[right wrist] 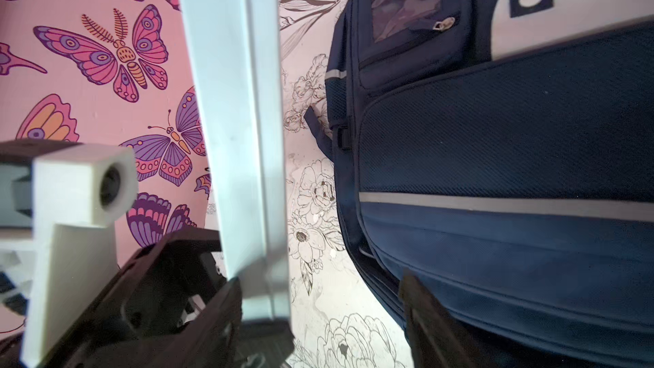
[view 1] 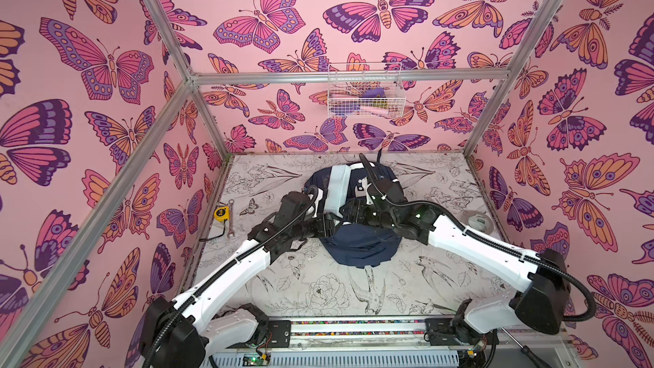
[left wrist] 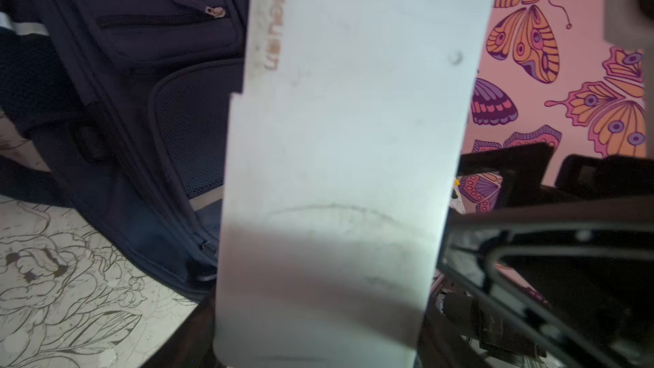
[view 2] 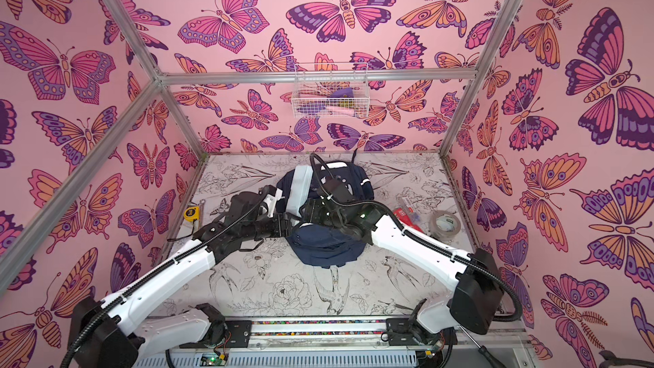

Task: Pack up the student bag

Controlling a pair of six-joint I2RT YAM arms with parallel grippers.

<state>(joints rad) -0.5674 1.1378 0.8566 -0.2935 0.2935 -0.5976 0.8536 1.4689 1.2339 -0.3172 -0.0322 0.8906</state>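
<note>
The student bag (view 1: 361, 247) (view 2: 329, 247) lies flat in the middle of the table, navy with thin pale stripes and a white patch near its far end. A white flat plastic case (view 1: 338, 185) (view 2: 300, 185) stands over the bag's left part. My left gripper (view 1: 325, 212) is shut on its near end, and the case (left wrist: 336, 136) fills the left wrist view, with the bag (left wrist: 159, 118) beside it. My right gripper (right wrist: 323, 331) is open. One of its fingers is by the case's (right wrist: 233, 100) end and the other is in the air above the bag.
A yellow tape measure (view 1: 222, 213) and a wrench lie at the table's left edge. A red packet (view 2: 403, 215) and a roll of tape (view 2: 445, 224) sit on the right. A wire basket (view 1: 364, 95) hangs on the back wall. Both arms reach over the bag.
</note>
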